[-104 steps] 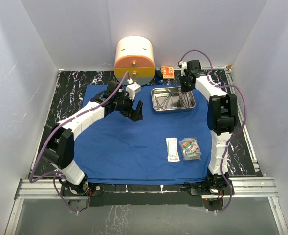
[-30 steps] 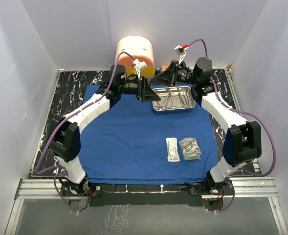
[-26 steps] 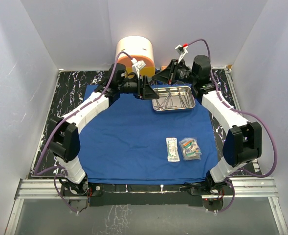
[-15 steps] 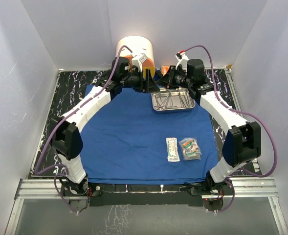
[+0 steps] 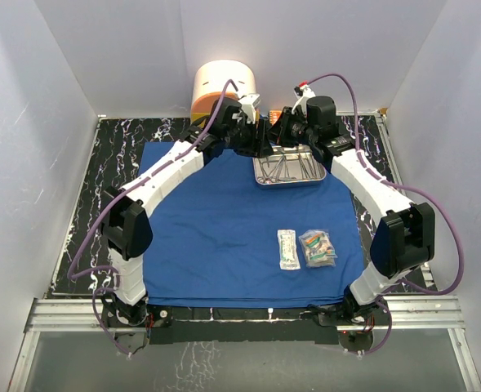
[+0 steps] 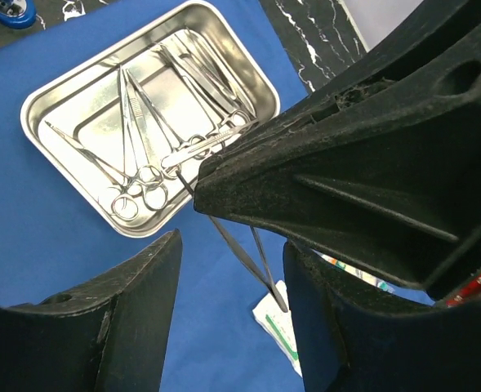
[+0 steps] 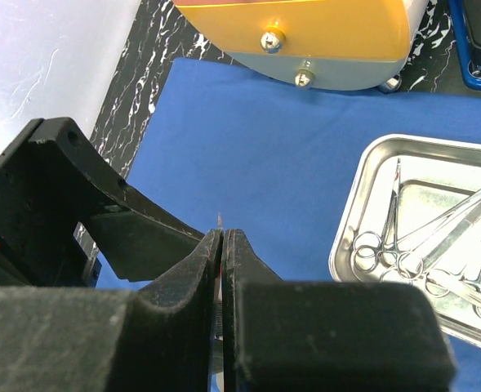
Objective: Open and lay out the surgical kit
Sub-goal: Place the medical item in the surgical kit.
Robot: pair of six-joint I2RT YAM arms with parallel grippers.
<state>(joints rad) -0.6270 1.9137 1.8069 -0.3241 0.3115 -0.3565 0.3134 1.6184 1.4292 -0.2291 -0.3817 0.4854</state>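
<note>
Right hand (image 7: 224, 237) is pinched shut on thin tweezers (image 6: 240, 252) over the tray's (image 5: 291, 183) 10 o'clock corner. In the left wrist view they slant 11-to-5, free end at 5. Left hand (image 6: 233, 243) is open, gripping nothing.

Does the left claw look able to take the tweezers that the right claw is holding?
Probably yes. The left claw is open, and the tweezers, pinched in the shut right claw, hang with their free end between its fingers in the left wrist view; nothing blocks them.
</note>
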